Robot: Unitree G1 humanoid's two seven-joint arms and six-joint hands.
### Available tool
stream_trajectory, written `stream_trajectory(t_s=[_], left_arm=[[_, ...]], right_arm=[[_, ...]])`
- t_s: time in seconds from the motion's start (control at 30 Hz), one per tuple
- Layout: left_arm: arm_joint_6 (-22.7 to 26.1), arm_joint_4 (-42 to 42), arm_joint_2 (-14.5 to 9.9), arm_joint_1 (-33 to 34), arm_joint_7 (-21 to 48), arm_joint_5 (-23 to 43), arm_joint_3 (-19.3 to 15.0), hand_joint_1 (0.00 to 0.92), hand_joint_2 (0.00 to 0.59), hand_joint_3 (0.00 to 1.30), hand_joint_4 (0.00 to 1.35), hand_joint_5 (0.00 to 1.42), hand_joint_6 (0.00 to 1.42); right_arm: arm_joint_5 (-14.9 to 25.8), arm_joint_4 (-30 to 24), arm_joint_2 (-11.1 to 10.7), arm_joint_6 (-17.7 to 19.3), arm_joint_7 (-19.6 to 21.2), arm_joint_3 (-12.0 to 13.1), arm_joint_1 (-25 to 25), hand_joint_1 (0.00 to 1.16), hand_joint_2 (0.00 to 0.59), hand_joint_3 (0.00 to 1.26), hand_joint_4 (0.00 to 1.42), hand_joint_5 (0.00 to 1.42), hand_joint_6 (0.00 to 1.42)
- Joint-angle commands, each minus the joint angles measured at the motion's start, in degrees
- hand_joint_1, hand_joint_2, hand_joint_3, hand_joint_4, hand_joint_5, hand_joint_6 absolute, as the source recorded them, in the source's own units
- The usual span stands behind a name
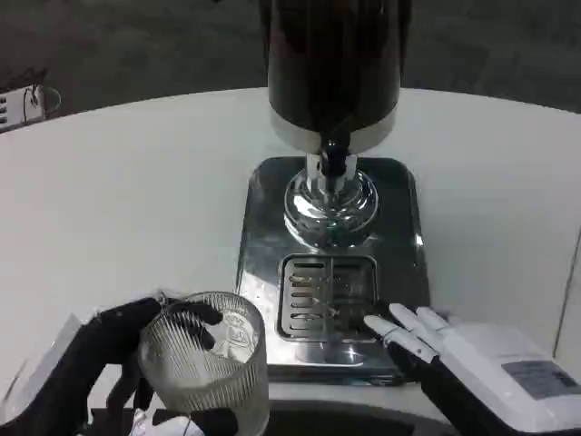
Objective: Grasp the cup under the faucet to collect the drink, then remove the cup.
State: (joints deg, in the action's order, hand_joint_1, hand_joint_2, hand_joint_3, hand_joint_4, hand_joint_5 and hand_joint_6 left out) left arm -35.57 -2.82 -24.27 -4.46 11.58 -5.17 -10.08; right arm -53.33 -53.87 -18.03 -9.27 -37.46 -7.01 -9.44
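The cup [207,363] is a clear, ribbed glass standing upright inside the curled fingers of the left hand [109,363]. The faucet [332,163], a dark spout above a chrome base, lies well ahead of the right hand [436,341].

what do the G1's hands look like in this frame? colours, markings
Left hand: mostly black fingers and palm side, white casing at the picture's left edge. Right hand: white fingers with black undersides, white back carrying a grey label; its print is too small to read.
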Motion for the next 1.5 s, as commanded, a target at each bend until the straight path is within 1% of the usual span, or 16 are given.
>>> stream_trajectory(t_s=[0.03, 0.47, 0.7, 0.97, 1.17, 1.4, 1.5], left_arm=[[-0.23, 0.19, 0.16, 0.65, -0.36, 0.56, -0.29, 0.635, 0.0, 0.94, 1.05, 1.22, 1.41], [-0.14, 0.93, 0.02, 1.34, -0.29, 0.57, -0.31, 0.635, 0.0, 0.94, 1.05, 1.22, 1.41], [-0.21, 1.76, 0.24, 2.33, -0.34, 0.23, 0.22, 0.635, 0.0, 0.94, 1.05, 1.22, 1.41], [-0.34, 4.61, 1.65, 5.63, -1.51, -1.99, 1.38, 0.635, 0.0, 0.94, 1.05, 1.22, 1.41], [-0.37, 7.55, 2.37, 8.57, -2.98, -4.04, 1.58, 0.635, 0.0, 0.94, 1.05, 1.22, 1.41], [-0.79, 12.14, 1.55, 12.77, -4.31, -5.28, 1.54, 0.635, 0.0, 0.94, 1.05, 1.22, 1.41], [-1.26, 15.4, 1.36, 15.83, -5.15, -6.48, 2.0, 0.635, 0.0, 0.94, 1.05, 1.22, 1.41]], right_arm=[[0.23, 0.62, 0.26, -0.32, -0.35, 0.04, 0.18, 0.52, 0.478, 0.11, 0.0, 0.0, 0.0], [0.39, 1.5, 0.22, -0.61, -0.31, -0.06, 1.06, 0.52, 0.478, 0.11, 0.0, 0.0, 0.0], [0.39, 1.62, 0.11, -0.91, -0.4, 0.05, 1.32, 0.52, 0.478, 0.11, 0.0, 0.0, 0.0], [0.22, 1.53, 0.4, -1.26, 0.1, 0.18, 1.52, 0.52, 0.478, 0.11, 0.0, 0.0, 0.0], [0.05, 1.38, 0.67, -1.46, 0.24, 0.34, 1.8, 0.52, 0.478, 0.11, 0.0, 0.0, 0.0], [0.41, 0.44, 0.59, -1.52, 0.11, 1.01, 0.78, 0.52, 0.478, 0.11, 0.0, 0.0, 0.0], [0.48, -0.17, 0.87, -1.31, 0.46, 1.04, -0.34, 0.52, 0.478, 0.11, 0.0, 0.0, 0.0]])
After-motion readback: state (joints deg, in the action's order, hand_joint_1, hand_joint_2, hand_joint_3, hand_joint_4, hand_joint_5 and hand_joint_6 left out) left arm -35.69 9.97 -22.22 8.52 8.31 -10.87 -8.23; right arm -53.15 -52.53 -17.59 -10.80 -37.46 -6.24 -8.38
